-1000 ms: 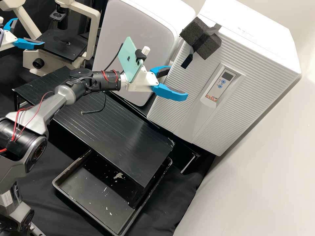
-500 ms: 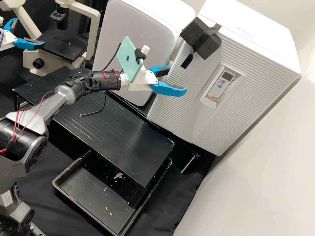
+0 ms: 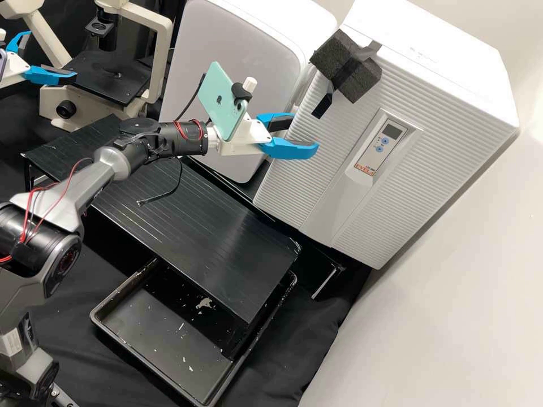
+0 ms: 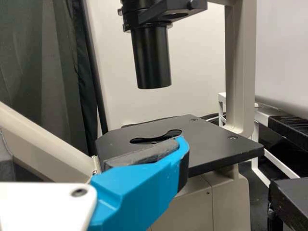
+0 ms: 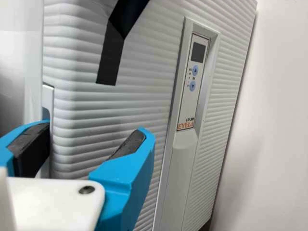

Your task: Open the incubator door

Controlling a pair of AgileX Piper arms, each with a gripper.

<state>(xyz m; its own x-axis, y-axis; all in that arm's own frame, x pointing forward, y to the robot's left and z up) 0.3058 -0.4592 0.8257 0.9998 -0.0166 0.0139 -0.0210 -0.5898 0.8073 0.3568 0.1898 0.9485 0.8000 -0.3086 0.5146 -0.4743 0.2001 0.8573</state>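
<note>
The ribbed white incubator door (image 3: 416, 181) stands upright, closed, at the high view's right.

The right pincer (image 3: 304, 133) hangs spread at the ribbed incubator door (image 5: 134, 101).

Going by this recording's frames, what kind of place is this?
Probably a laboratory: there is a microscope on the left in the high view, and a ribbed white incubator with a small display and buttons on its front.
</note>
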